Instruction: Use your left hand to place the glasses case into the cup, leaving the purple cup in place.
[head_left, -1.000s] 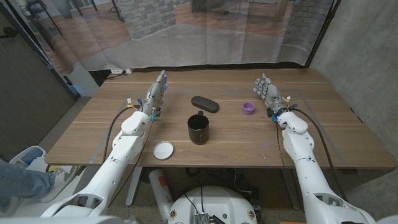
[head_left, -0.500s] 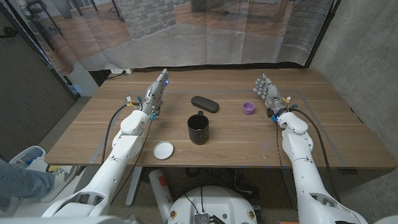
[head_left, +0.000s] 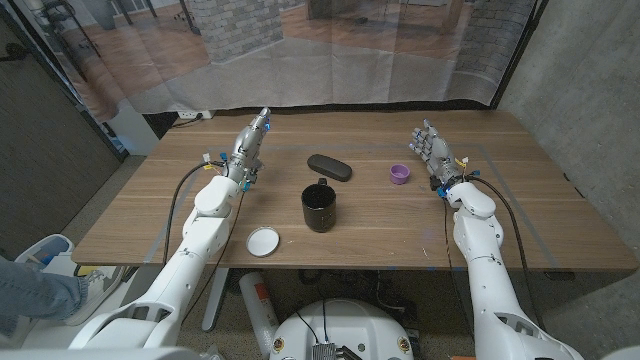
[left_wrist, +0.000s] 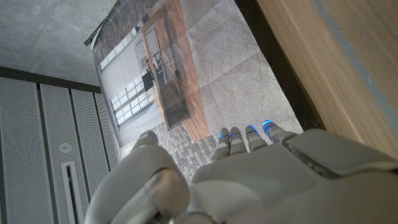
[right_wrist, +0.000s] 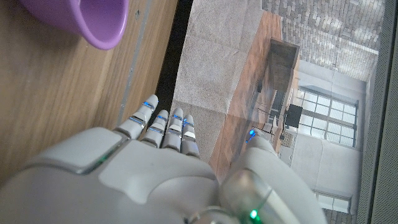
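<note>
Left hand (head_left: 250, 147) raised over the desk (head_left: 150, 215) near its far left corner, fingers straight and close together, holding nothing; from my seat at the controls I see it standing on edge rather than lying flat. Its wrist camera looks along the palm of that hand (left_wrist: 249, 180), with the fingers (left_wrist: 239, 138) side by side, the thumb set apart from them, and the desk's wooden edge beyond.

Close to the near edge, to the right of the left forearm, lies a small white round lid (head_left: 263, 240). To the right of the left hand, well apart from it and toward the middle of the far half of the desk, lies the dark glasses case (head_left: 328, 166), flat and angled on the wood. Just nearer than the case stands the black cup (head_left: 319, 207), upright, mouth open, handle toward the case; the two are near but apart.

Farther right sits the purple cup (head_left: 399, 174), upright, near my right hand (head_left: 432, 152). That hand is raised by the far right part of the desk, fingers loosely apart and holding nothing. The right wrist camera shows its fingers (right_wrist: 166, 129) extended together, with the purple cup's rim close by.
</note>
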